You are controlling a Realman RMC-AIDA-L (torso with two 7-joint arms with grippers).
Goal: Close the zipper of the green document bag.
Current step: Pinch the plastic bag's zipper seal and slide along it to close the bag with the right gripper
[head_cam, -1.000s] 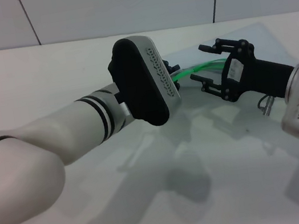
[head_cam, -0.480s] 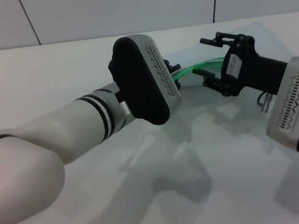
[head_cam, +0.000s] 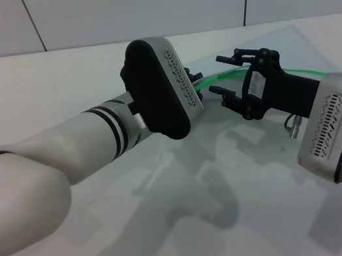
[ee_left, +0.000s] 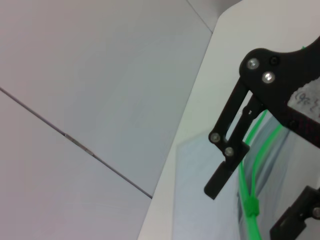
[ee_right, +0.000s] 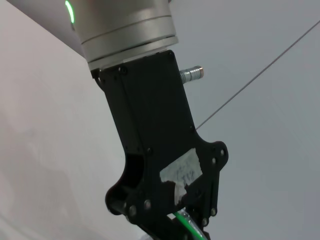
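The green document bag (head_cam: 285,45) lies flat at the far right of the white table, and its zipper (head_cam: 212,81) rises in a bright green curve toward my left gripper (head_cam: 195,77). That gripper is mostly hidden behind my left wrist. In the right wrist view the left gripper (ee_right: 192,227) looks shut on the end of the green strip (ee_right: 182,218). My right gripper (head_cam: 220,75) stands open just right of it. In the left wrist view the small green slider (ee_left: 250,206) sits between the right gripper's black fingers (ee_left: 226,162).
My big white left forearm (head_cam: 64,160) crosses the table from the left. The right wrist housing (head_cam: 333,129) hangs over the table's right side. A grey panelled wall (head_cam: 135,1) runs behind the table.
My right gripper drew back to the right, then came back left along the zipper, closer to the left gripper. It stays open. The left arm shifted slightly.
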